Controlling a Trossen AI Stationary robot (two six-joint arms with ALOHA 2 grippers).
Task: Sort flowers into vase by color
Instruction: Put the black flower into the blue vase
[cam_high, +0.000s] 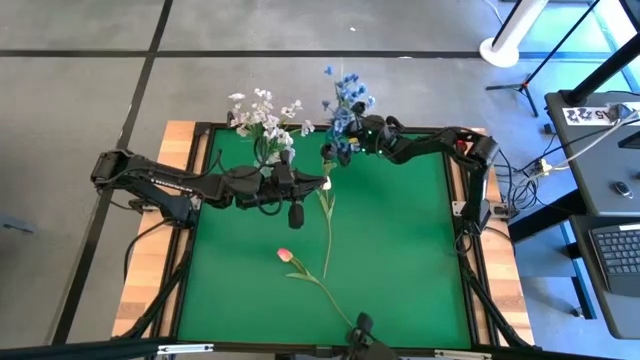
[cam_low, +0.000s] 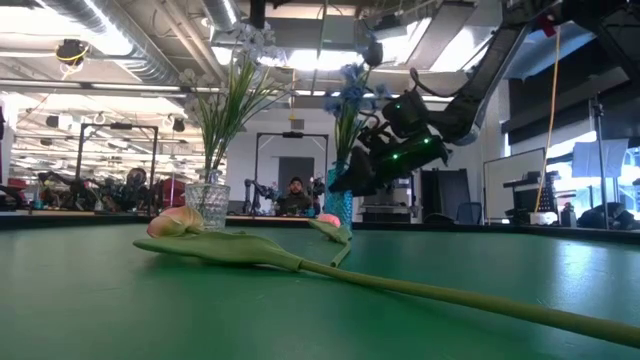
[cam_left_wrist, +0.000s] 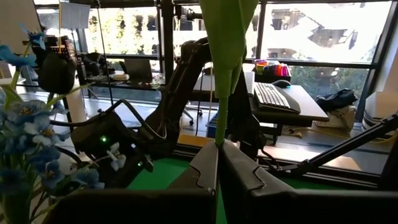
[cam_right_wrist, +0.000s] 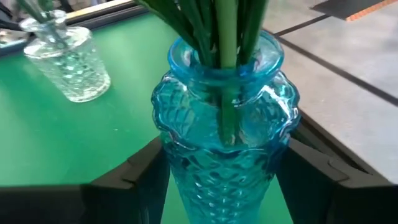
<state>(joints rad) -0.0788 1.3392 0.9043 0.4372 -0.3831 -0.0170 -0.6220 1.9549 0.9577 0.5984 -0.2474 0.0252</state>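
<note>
My right gripper (cam_right_wrist: 224, 163) stands at the table's far edge with a finger on each side of the blue glass vase (cam_right_wrist: 224, 143), which holds blue-blossomed sprays (cam_high: 348, 100). Left of it stands a clear glass vase (cam_right_wrist: 65, 59) with white sprays (cam_high: 262, 112). My left gripper (cam_left_wrist: 219, 155) hovers near the table's middle (cam_high: 318, 183), shut on a green stem. A pink tulip (cam_high: 285, 255) lies on the green mat. Another long stem (cam_high: 327, 235) lies beyond it. A white bloom (cam_high: 326, 183) shows by my left fingertips. Which stem it belongs to I cannot tell. My left gripper pinches a green stem (cam_left_wrist: 221, 134) between its two fingers. The fingers lie level, coming from the table's left, across the stem. The stem stands upright and a broad leaf (cam_left_wrist: 227, 37) rises above the fingers; what hangs below is hidden. My right gripper clasps the blue vase's belly (cam_right_wrist: 283, 134) between its two fingers (cam_right_wrist: 311, 171), one on each side. It comes from the table's right, slanting slightly down. The vase stands upright on the mat.
A black frame (cam_high: 460, 200) borders the green mat, with wooden boards (cam_high: 150, 290) outside it. A desk with a laptop (cam_high: 615, 245) stands to the right and a white stand base (cam_high: 510, 45) behind. A person (cam_low: 295, 190) sits far off in the room.
</note>
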